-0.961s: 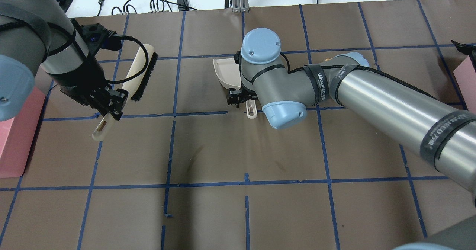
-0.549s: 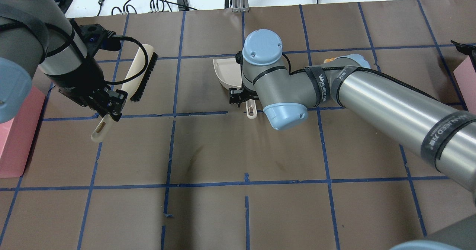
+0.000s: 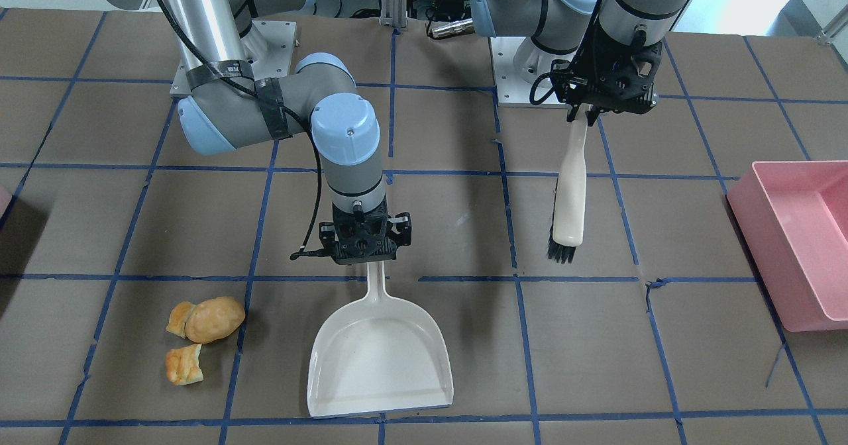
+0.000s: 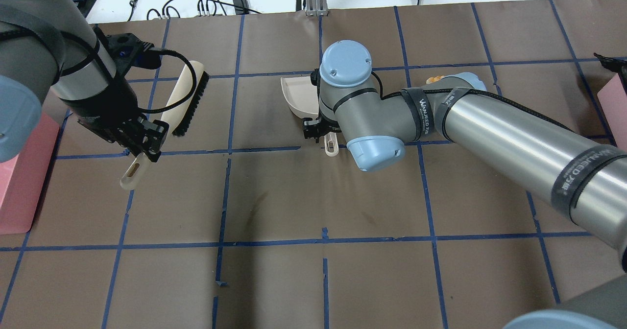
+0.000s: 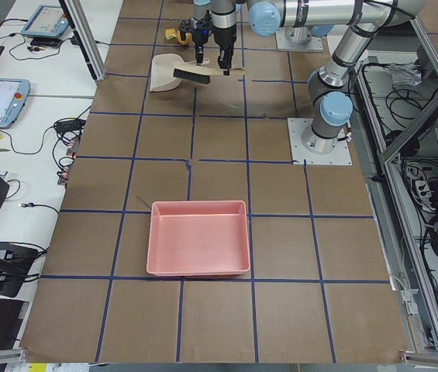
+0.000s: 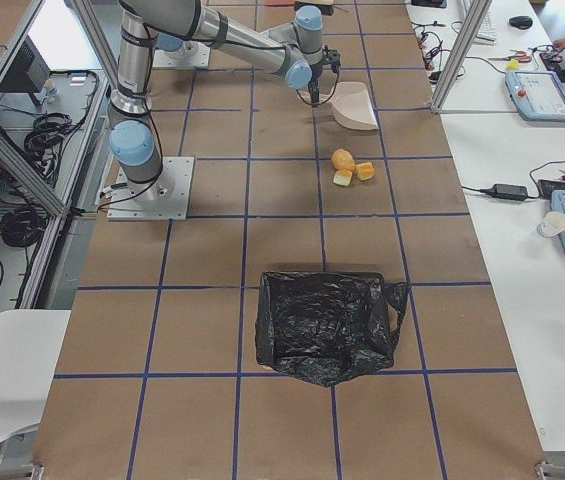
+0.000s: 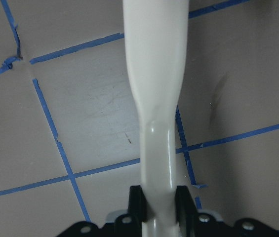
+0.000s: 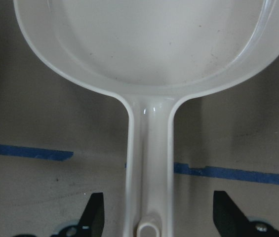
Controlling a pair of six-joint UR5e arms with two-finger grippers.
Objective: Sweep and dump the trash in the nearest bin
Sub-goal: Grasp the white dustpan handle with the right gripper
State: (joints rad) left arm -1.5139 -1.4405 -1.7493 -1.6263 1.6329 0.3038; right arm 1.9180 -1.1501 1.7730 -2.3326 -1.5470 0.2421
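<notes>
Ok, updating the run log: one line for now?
left gripper shut on brush | right gripper open around dustpan handle | trash unswept beside dustpan

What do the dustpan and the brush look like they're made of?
The dustpan looks like smooth cream plastic, with glossy highlights on its moulded handle. The brush handle seems the same plastic; its bristles are dark, probably synthetic, too small to tell.

One camera looked down over the bench from behind the robot; another faced it. Two distant ones looked in from each end. Wrist cameras hung close over brush and dustpan handles. Front and right-end views shared the trash.
</notes>
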